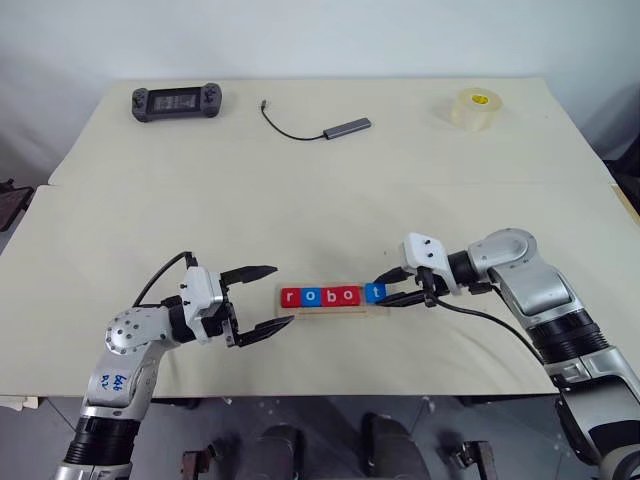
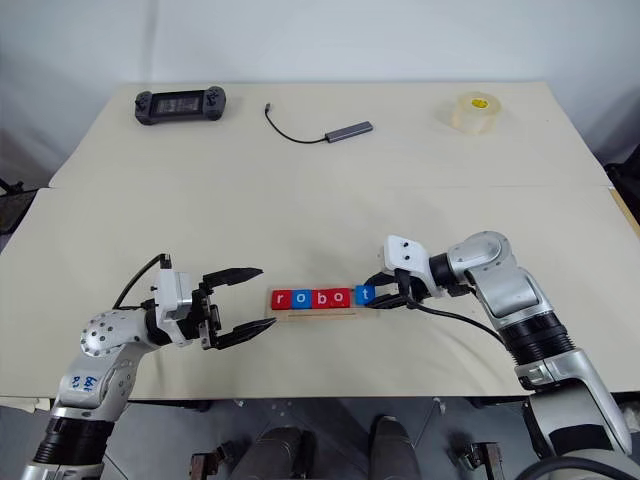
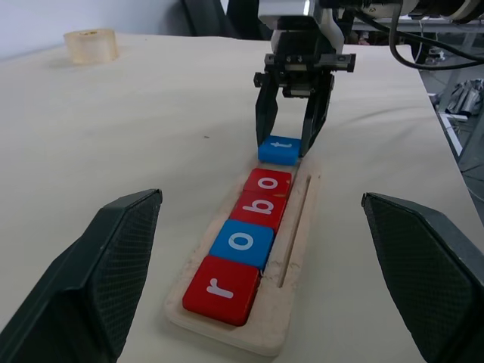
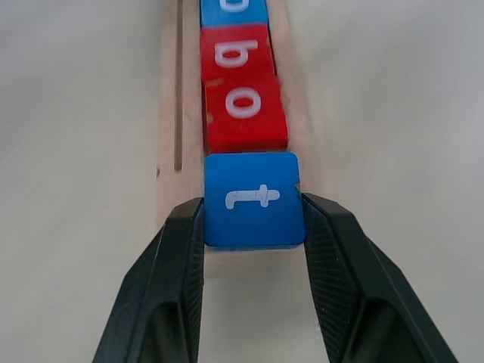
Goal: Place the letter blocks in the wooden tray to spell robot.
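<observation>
Right tool (image 4: 253, 219) around square blue tile (image 4: 253, 198)

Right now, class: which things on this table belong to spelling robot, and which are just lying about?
Job: red r, blue o, red b, red o, blue t in the right gripper, tray.
Lying about: controller, cable hub, tape roll.

Beige table (image 1: 300, 190); on it wooden tray (image 1: 335, 309), handheld console (image 1: 177, 102), cable adapter (image 1: 347, 127), tape roll (image 1: 473, 109)

left pincer (image 1: 262, 299): fingers spread wide, level; right pincer (image 4: 253, 227): clamped, angled down
</observation>
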`<control>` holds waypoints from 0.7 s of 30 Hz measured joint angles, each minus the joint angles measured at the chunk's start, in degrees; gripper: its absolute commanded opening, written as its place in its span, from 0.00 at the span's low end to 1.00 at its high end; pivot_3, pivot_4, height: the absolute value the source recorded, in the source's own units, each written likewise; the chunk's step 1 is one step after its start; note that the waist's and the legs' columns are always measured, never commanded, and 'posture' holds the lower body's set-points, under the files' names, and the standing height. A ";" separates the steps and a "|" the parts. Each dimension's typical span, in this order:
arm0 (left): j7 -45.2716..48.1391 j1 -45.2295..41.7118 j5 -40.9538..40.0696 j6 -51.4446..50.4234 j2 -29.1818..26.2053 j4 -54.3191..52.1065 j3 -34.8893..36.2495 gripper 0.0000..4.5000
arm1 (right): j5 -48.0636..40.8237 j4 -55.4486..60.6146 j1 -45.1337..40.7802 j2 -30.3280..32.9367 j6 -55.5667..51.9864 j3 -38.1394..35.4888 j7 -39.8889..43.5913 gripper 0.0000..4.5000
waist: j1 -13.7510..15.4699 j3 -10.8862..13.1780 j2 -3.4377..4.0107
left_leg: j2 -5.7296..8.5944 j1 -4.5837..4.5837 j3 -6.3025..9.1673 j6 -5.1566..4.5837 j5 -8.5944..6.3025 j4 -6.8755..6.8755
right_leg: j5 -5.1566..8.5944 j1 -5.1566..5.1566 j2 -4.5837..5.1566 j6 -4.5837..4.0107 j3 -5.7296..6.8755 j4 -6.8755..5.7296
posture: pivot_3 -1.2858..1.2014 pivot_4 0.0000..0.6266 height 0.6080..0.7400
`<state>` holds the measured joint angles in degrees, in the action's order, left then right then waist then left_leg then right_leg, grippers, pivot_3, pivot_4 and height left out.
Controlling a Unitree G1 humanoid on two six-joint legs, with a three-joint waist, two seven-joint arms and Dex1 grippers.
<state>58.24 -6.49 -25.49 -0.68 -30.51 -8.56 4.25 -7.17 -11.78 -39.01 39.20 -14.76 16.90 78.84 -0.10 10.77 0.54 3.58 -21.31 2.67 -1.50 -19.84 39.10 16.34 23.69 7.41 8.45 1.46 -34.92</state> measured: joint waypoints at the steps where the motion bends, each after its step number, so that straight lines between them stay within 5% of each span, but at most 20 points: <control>1: -0.08 0.36 0.00 -0.01 0.00 -0.02 0.04 1.00 | 0.02 0.00 0.00 -0.19 -0.20 0.01 -0.06 0.49 | -0.07 0.00 0.00 | -0.02 0.00 -0.01 0.00 0.00 0.00 | 0.00 0.00 -0.02 0.00 -0.01 0.00 | 0.52 0.24 1.00; 7: -1.21 1.26 0.00 -0.05 0.01 -0.82 0.18 1.00 | -1.73 1.18 0.03 -1.49 -2.71 -0.91 -0.87 0.92 | -0.03 0.00 0.00 | -0.02 0.00 -0.01 0.01 0.00 0.00 | 0.00 0.00 -0.01 0.00 -0.02 -0.01 | 0.52 0.24 1.00; 9: -1.34 1.69 0.00 -0.06 0.01 -1.63 0.21 1.00 | -2.54 2.05 0.05 -0.68 -3.25 -2.43 -1.19 0.92 | 0.14 0.00 0.00 | -0.01 0.00 0.01 0.00 0.00 0.00 | 0.00 -0.01 0.01 0.00 0.00 0.00 | 0.52 0.24 1.00; 12: -1.46 2.17 0.00 -0.06 0.01 -1.79 0.25 1.00 | -3.66 3.07 0.54 2.08 -4.44 -4.94 -1.31 0.79 | 0.38 0.00 0.00 | 0.02 0.00 0.03 0.00 0.00 0.00 | 0.00 -0.04 0.02 0.00 0.02 0.03 | 0.52 0.24 1.00; 21: -1.46 1.81 0.00 -0.05 0.05 -1.72 0.26 1.00 | -1.92 3.60 4.04 4.92 -6.17 -5.15 -2.68 0.10 | -0.12 0.00 0.00 | -0.09 0.02 -0.06 0.02 -0.01 0.00 | 0.00 0.01 -0.03 0.00 -0.04 0.00 | 0.52 0.24 1.00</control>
<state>56.78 -4.67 -25.49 -0.73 -30.46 -10.28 4.50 -9.09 -8.18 -34.97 44.12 -20.94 11.75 76.16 -0.22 10.77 0.54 3.50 -21.29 2.61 -1.48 -19.84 39.10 16.34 23.70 7.37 8.45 1.42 -34.92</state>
